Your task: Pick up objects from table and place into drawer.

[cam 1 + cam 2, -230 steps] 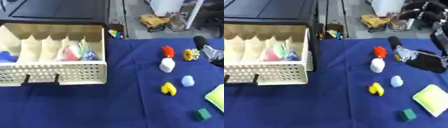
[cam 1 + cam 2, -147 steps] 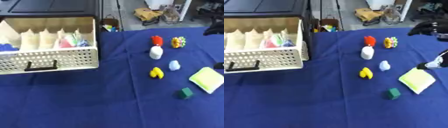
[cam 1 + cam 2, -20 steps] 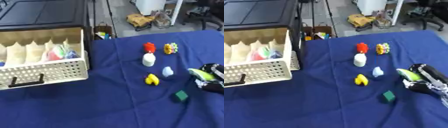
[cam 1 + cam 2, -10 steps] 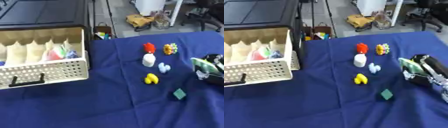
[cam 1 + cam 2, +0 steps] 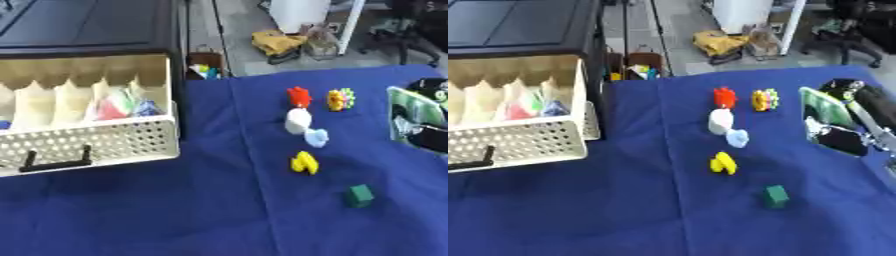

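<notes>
The blue-clothed table (image 5: 605, 215) carries everything. At its left stands the open cream drawer (image 5: 87, 142), perforated front and black handle facing the robot, its slotted compartments already holding a few coloured items toward the right end.

At the right edge the robot's right hand (image 5: 859, 127) holds a flat green pad (image 5: 820, 114), thin and slab-shaped, tilted up on edge and lifted off the cloth. The hand's jaws are closed on the pad, gripping it. The left hand shows in neither view.

The pad appears light and fairly stiff, possibly spongy. A pinch across its thin faces near the middle suits it; held by one corner it would likely swing. It must travel well across the table to reach the drawer, and will probably need to go in edge-first between the dividers.

Remaining small pieces lie in a loose column mid-table: a white bottle-like piece (image 5: 721, 121), a red piece (image 5: 725, 97), a yellow-and-green piece (image 5: 763, 99), a pale blue piece (image 5: 737, 138) just below the white one, a yellow piece (image 5: 724, 163), and a dark green block (image 5: 776, 195) nearest the robot. All look light and rigid.
</notes>
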